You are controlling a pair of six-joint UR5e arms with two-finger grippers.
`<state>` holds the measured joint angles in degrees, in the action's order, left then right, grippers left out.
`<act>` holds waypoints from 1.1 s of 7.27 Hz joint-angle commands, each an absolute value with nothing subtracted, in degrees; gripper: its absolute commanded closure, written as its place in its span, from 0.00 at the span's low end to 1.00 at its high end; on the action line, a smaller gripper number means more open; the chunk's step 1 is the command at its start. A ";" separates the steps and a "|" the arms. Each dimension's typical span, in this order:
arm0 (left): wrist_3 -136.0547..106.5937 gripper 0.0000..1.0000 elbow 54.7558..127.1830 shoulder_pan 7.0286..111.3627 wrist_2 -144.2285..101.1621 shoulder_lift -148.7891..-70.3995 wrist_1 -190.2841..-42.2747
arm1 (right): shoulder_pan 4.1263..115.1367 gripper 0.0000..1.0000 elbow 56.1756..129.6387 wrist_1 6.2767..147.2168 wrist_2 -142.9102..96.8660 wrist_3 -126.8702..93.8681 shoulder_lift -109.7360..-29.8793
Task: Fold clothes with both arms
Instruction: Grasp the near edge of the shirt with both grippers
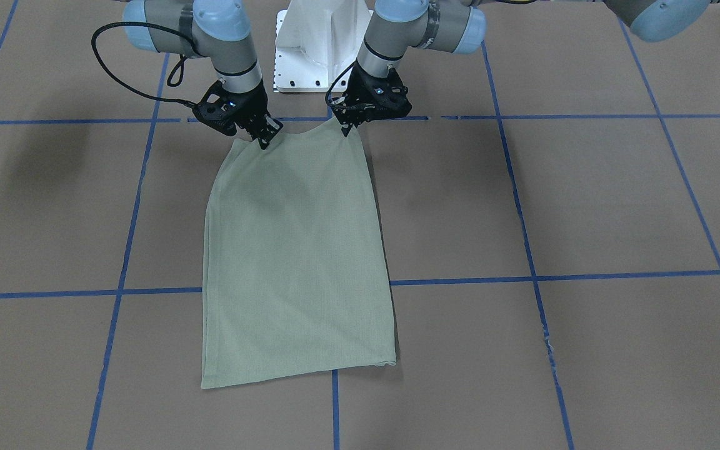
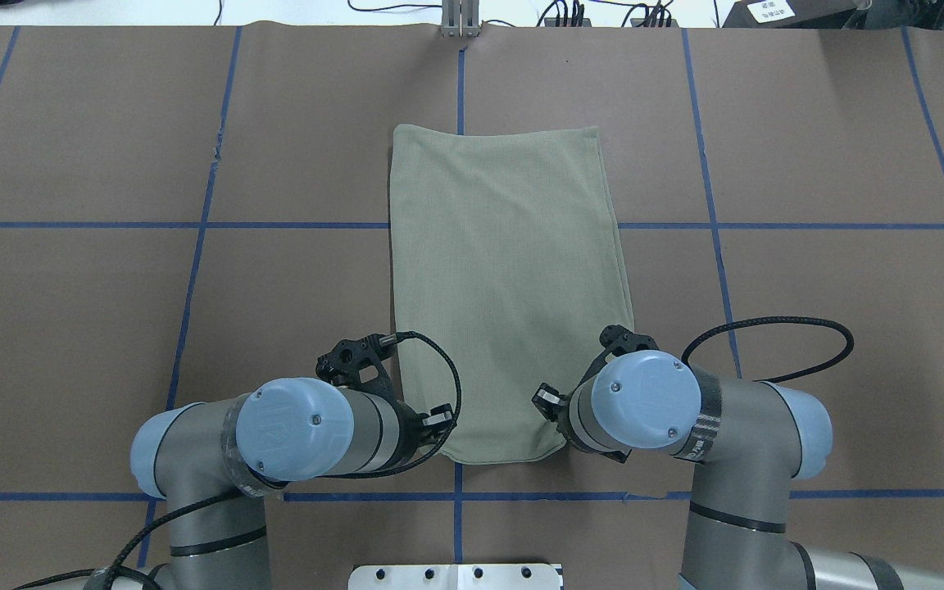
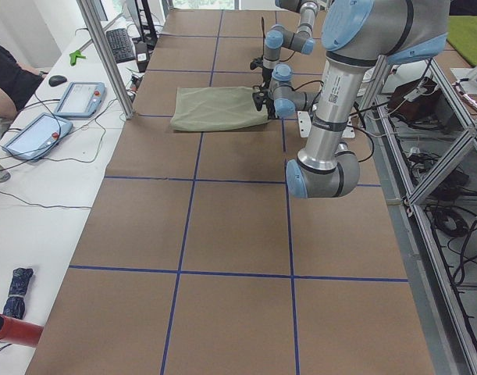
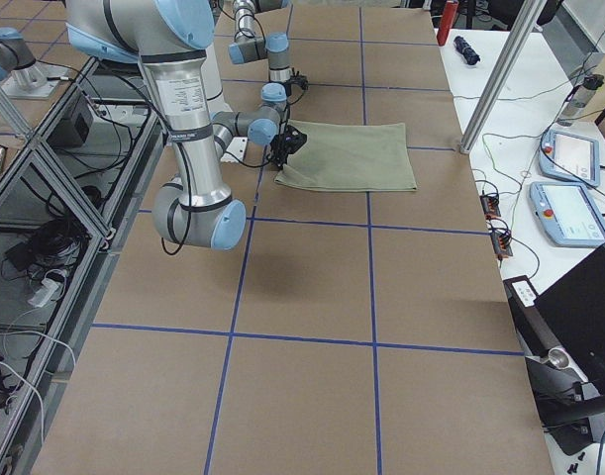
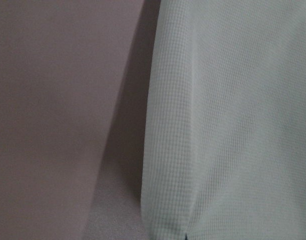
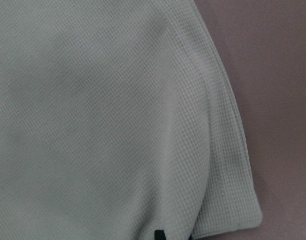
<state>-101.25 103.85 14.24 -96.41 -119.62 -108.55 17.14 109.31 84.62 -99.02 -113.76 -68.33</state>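
Front view, centre of the frame: green shirt (image 1: 297, 262), folded into a tall narrow strip and lying flat on the brown tabletop (image 1: 585, 200). Reaches from just below the white base (image 1: 313, 50) at top centre down to the lower middle, crossing one horizontal line of blue tape (image 1: 525, 250). Straight bottom edge, slightly slanted, lower at its left corner.

At the strip's top left corner: right claw (image 1: 265, 136), narrow, pinched on the cloth. At the top right corner: left claw (image 1: 346, 128), also narrow and closed on the cloth. Along the top edge between the two, a shallow sagging curve, higher toward the right.

Overhead view: strip in the middle of the frame, far end square near the top, near end rounded at lower centre. Both claws mostly hidden there under the blue joint caps (image 2: 644, 400), one at each near corner.

Left wrist view: pale waffle-knit cloth over the right half, bare tabletop on the left, dark shadow along the folded edge.

Right wrist view: cloth across most of the frame, a stitched hem curving down the right side, tabletop in the upper right corner, black fingertips (image 6: 159, 235) at the bottom edge against the cloth.

Left-end view, upper left: two handheld screens (image 3: 80, 98) with cables, and a person's dark sleeve (image 3: 4, 74) at the frame edge, well apart from the shirt.
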 commanded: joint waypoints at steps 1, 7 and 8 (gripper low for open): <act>-101.25 1.00 104.06 14.24 -96.50 -119.62 -108.54 | 17.84 1.00 109.42 84.46 -99.32 -114.17 -67.94; -100.90 1.00 116.08 9.41 -96.15 -112.62 -106.62 | 16.70 1.00 123.09 84.55 -110.88 -113.64 -73.18; -100.90 1.00 118.54 9.40 -96.15 -110.15 -106.35 | 16.79 1.00 125.05 84.55 -111.87 -113.56 -74.08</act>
